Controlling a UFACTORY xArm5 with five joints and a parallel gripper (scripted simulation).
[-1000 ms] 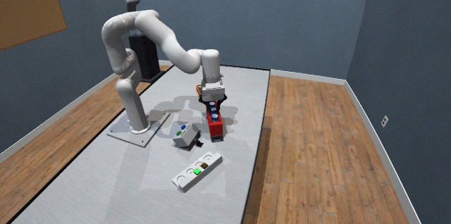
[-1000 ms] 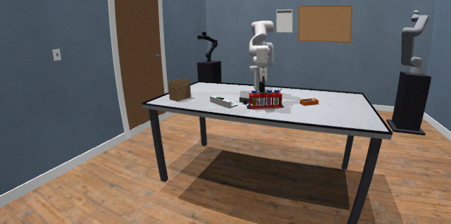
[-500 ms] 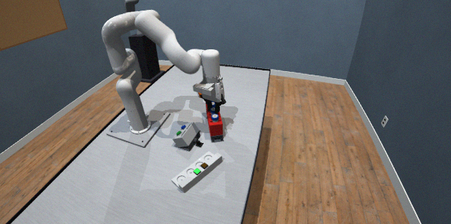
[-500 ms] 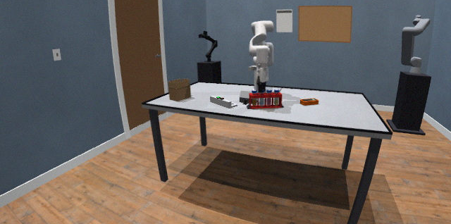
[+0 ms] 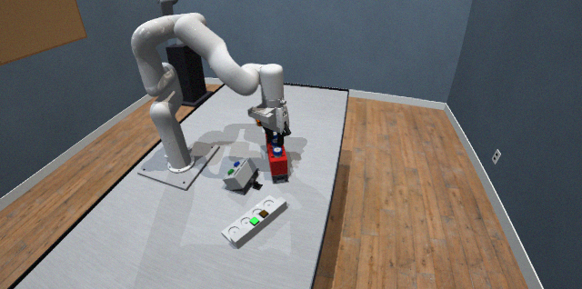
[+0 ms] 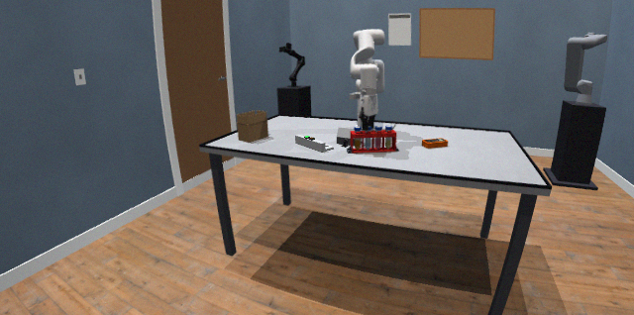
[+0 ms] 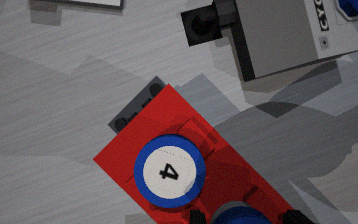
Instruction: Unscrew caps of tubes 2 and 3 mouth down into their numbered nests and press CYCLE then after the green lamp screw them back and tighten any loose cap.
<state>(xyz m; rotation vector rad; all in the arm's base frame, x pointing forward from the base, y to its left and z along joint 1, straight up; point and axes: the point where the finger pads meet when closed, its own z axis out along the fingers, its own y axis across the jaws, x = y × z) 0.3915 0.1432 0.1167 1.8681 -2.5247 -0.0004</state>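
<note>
The red decapping station (image 5: 277,162) stands on the table with blue caps on its tubes. In the wrist view the cap marked 4 (image 7: 169,171) sits on its tube at the station's end. My gripper (image 7: 242,218) is straight above the neighbouring tube, tube 3. Its fingertips stand on either side of that tube's blue cap (image 7: 237,215), slightly apart from it, so the gripper is open. The gripper also shows in the top view (image 5: 277,139). The white cap tray (image 5: 255,221) shows its green lamp (image 5: 254,221) lit and its nests look empty.
The grey key housing (image 5: 239,174) with the blue key (image 5: 236,164) and green key (image 5: 230,171) sits beside the station, between it and the arm's base. A cardboard box (image 6: 252,126) and an orange device (image 6: 435,143) lie farther off on the table.
</note>
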